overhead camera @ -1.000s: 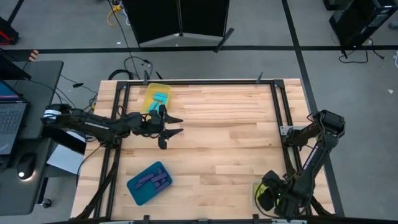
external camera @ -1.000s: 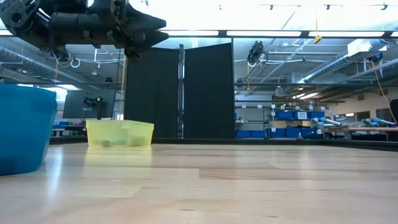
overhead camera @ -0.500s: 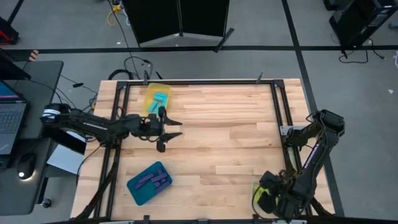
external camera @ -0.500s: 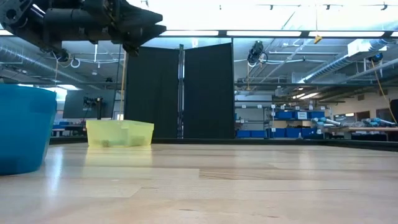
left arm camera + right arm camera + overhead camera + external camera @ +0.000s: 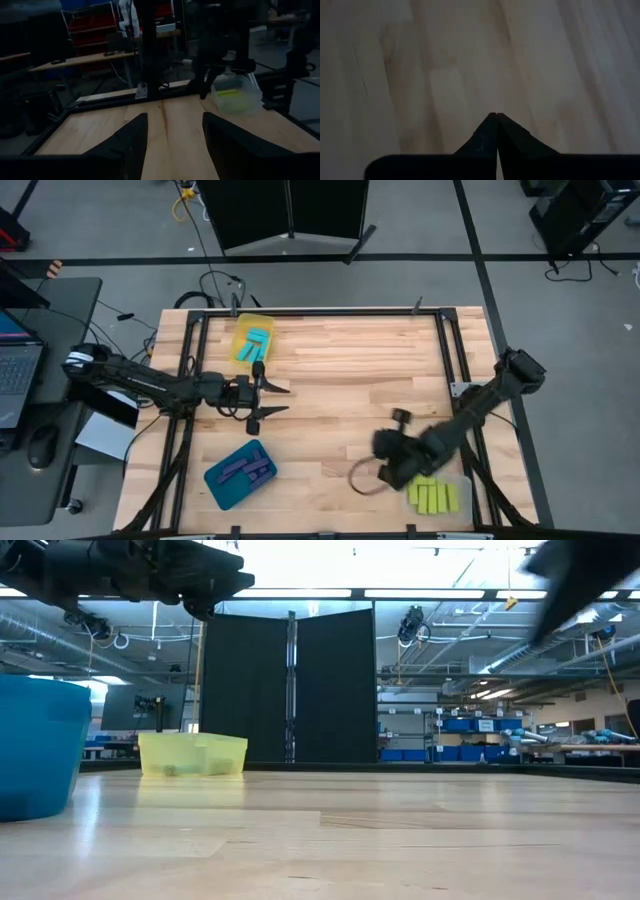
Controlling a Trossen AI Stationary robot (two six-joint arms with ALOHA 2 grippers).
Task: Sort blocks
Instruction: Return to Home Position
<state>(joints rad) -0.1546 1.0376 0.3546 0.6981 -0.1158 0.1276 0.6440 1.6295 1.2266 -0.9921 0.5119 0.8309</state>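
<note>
Table (image 5: 350, 380) w/ left tool (image 5: 283, 399) spread above it, right tool (image 5: 496, 117) pressed together nr green blocks (image 5: 432, 496).

Big mover is the right arm (image 5: 480, 405). It was folded down over the clear bin (image 5: 457, 480) at the near right corner, and now it's swung out over the open table (image 5: 350, 380). The right gripper (image 5: 380, 465) is just a smear there, so its exact spot is a rough guess. That uncovers the yellow-green blocks (image 5: 432, 496) in the bin. The low view now catches that arm at upper right. The left gripper (image 5: 276, 399) has crept back a little toward its base.
</note>
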